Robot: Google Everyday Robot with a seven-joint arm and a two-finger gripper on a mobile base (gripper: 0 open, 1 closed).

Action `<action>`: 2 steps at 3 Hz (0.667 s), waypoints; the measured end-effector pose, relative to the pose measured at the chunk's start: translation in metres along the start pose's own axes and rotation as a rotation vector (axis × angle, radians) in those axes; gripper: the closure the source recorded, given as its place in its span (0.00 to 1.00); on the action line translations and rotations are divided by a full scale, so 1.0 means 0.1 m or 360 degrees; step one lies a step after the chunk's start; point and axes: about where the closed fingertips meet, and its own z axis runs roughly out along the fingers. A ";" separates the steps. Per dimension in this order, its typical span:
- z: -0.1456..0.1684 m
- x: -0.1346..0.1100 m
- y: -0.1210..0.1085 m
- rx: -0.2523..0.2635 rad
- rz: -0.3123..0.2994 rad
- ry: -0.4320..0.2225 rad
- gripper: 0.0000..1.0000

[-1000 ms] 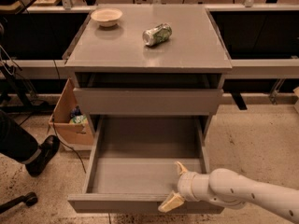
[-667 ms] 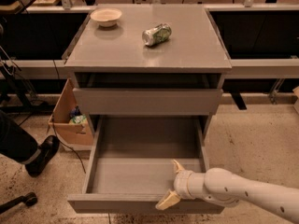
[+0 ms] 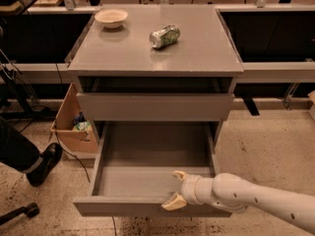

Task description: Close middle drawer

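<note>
The middle drawer (image 3: 147,181) is a deep grey tray pulled far out of the grey cabinet (image 3: 206,48); it is empty inside. My gripper (image 3: 176,190) is at the drawer's front panel (image 3: 118,206), right of its middle, on the end of my white arm (image 3: 246,195), which comes in from the lower right. The gripper is open. One fingertip (image 3: 179,174) is over the drawer's floor and the other (image 3: 172,203) is against the front panel's outer face. The drawer above (image 3: 155,107) sits slightly out.
A dented green can (image 3: 165,36) and a white bowl (image 3: 111,17) are on the cabinet top. A cardboard box (image 3: 74,124) stands left of the cabinet. A person's leg and black shoe (image 3: 42,163) are at the left. A chair caster (image 3: 29,210) is at the lower left.
My gripper has moved slightly left and in toward the cabinet. The drawer's front looks pushed in a little toward the cabinet.
</note>
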 end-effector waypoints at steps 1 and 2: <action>-0.02 -0.02 0.00 0.0000 0.0000 0.0000 0.40; 0.00 -0.39 -0.35 0.0084 -0.0107 -0.0089 0.37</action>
